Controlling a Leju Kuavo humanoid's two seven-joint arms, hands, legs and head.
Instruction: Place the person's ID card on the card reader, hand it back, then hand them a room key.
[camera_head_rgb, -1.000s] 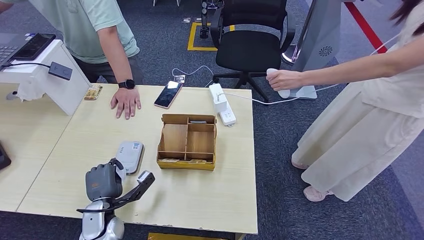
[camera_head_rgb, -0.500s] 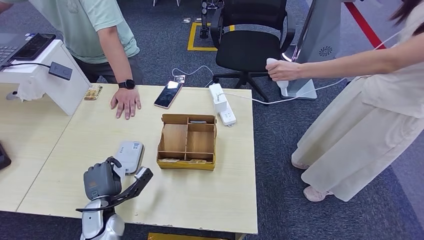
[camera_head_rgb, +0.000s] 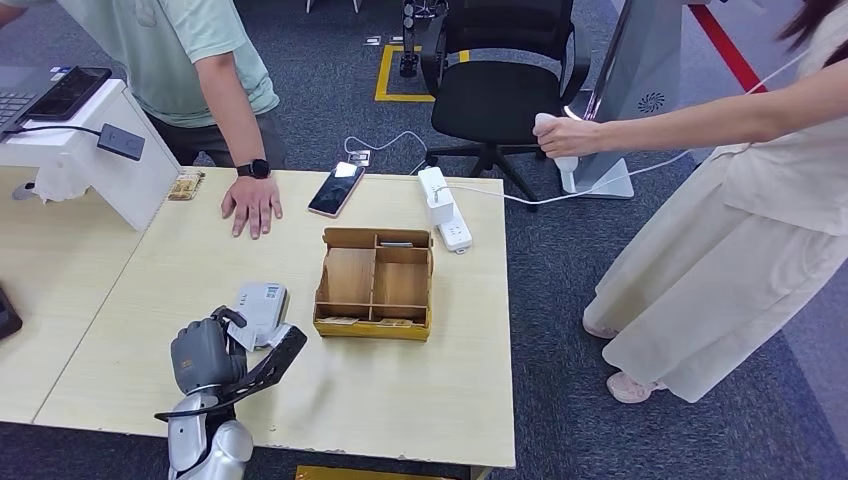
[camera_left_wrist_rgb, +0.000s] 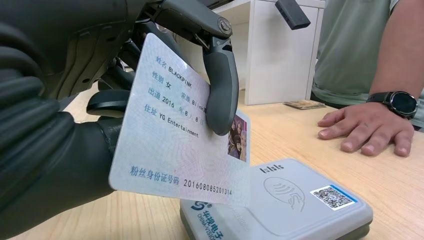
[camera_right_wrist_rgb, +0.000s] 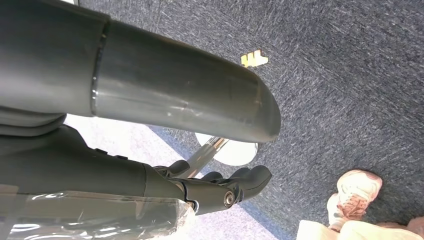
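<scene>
Head view: left hand (camera_head_rgb: 207, 355) holds the card (camera_head_rgb: 262, 337) at the reader's (camera_head_rgb: 261, 306) near edge. Left wrist view: fingers (camera_left_wrist_rgb: 222, 90) pinch the card (camera_left_wrist_rgb: 170, 135) tilted just above the reader (camera_left_wrist_rgb: 280, 202); next, lay it flat. Right wrist view: right hand (camera_right_wrist_rgb: 220, 187) hangs, open, apparently empty.

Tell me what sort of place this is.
Likely an office or lab staged as a check-in desk: a card reader on a wooden table, an office chair on carpet, floor tape markings.

Left hand (camera_head_rgb: 207, 355) — card reader (camera_head_rgb: 260, 311) alongside
</scene>
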